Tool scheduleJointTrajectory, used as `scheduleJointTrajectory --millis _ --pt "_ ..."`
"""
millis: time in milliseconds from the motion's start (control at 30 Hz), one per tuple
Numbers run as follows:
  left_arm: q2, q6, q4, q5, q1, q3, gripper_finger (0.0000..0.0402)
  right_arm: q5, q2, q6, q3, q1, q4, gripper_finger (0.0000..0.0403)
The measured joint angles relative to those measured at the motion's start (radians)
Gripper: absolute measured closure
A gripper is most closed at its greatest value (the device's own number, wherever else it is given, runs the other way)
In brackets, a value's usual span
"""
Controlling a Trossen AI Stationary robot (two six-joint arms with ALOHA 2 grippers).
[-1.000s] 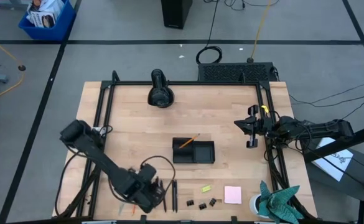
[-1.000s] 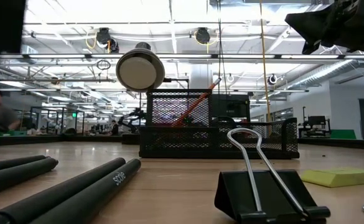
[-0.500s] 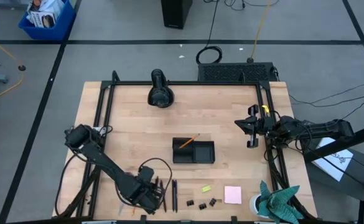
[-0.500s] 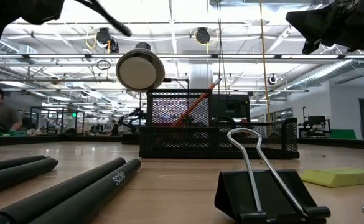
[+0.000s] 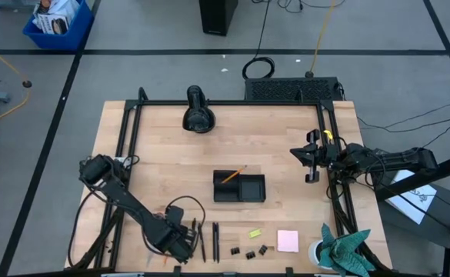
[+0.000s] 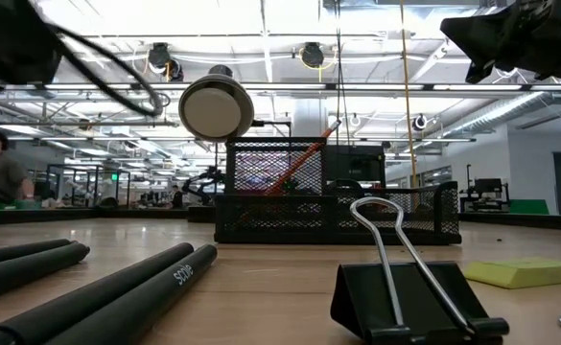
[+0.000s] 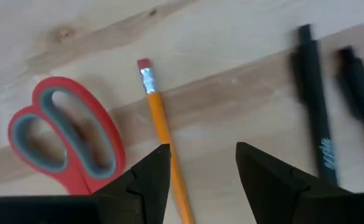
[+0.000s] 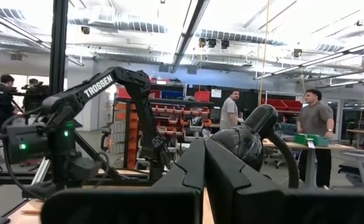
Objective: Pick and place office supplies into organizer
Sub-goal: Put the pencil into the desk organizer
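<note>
My left gripper (image 7: 201, 152) points down, open, just above the table near its front-left edge (image 5: 180, 245). An orange pencil (image 7: 162, 127) lies flat below it, running under one fingertip, with its eraser end pointing away. Red-handled scissors (image 7: 66, 140) lie beside the pencil, and two black pens (image 7: 313, 106) lie on the other side. The black organizer (image 5: 238, 187) stands mid-table with an orange pencil (image 5: 231, 175) leaning in it. My right gripper (image 5: 311, 158) waits shut at the right rail.
Near the front edge lie binder clips (image 5: 249, 252), a yellow-green piece (image 5: 255, 232) and a pink sticky-note pad (image 5: 288, 241). A teal-leaved potted plant sits at the front right. A black cylindrical device (image 5: 198, 111) stands at the far side. People stand beyond the table.
My left gripper has sunk toward the table and shifted a little toward the left edge, turning slightly as it went. The supplies have stayed where they were.
</note>
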Motion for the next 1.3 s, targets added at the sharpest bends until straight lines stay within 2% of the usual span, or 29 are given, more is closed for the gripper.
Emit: scheduleJointTrajectory --millis 467,633,900,1033,1300 --pt "-0.010 -0.005 0.153 0.041 0.007 -0.163 0.0213 0.000 0.000 -0.001 0.000 0.000 0.005 0.0403" --pt "-0.024 0.020 0.286 0.049 0.008 -0.244 0.0213 0.000 0.000 0.002 0.000 0.000 0.005 0.0403" --pt "-0.029 0.071 0.302 0.067 0.030 -0.253 0.0215 0.000 0.000 0.003 0.000 0.000 0.006 0.0403" --pt "-0.029 0.085 0.306 0.069 0.038 -0.253 0.0244 0.000 0.000 0.002 0.000 0.000 0.009 0.0403" --pt "-0.029 0.103 0.331 0.032 0.038 -0.252 0.0355 0.000 0.000 0.002 0.000 0.000 0.008 0.0403"
